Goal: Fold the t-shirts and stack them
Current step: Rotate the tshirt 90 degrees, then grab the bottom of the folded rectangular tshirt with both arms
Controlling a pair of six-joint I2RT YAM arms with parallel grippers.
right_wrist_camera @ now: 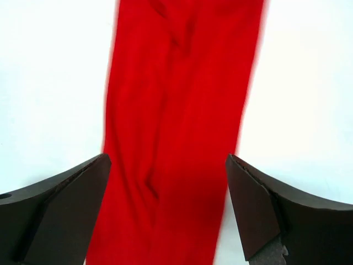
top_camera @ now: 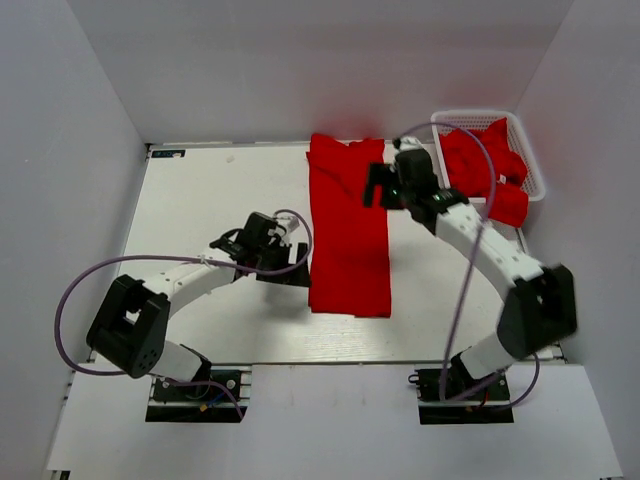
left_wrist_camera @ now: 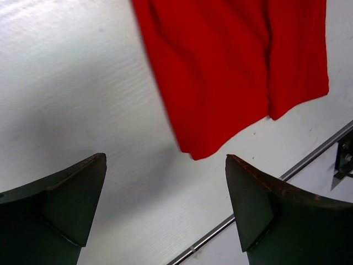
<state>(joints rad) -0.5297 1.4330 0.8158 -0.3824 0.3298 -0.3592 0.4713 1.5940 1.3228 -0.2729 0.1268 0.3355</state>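
Since nothing's gripped yet, this looks like the moment to line up the next fold properly. Starting on the left: the left hand (top_camera: 297,258) sits low over the white table (top_camera: 220,190), fingers spread wide and empty. It's just beside the left edge of the bright red cloth t-shirt (top_camera: 348,240), down toward the shirt's near end. In its wrist view the cloth's near corner is just ahead of the fingers, not between them.

That shirt lies flat mid-table as a long narrow strip running from the far edge toward the arms. So I'd guess the sides are folded in and the end-over-end fold is what's left.

The right hand (top_camera: 376,188) hovers over the strip's far part near its right edge, also wide open and holding nothing. Its wrist view shows the strip below and ahead of the fingers, with a few wrinkles down the middle.

My take: both hands should pinch corners at the same end, catch every layer, lift low, and carry it across evenly so the edges meet. Soft cloth will probably sag or slip open if only the top layer gets caught.

Farther right, the white plastic lattice basket (top_camera: 470,114) holds more crumpled red t-shirts (top_camera: 480,160).
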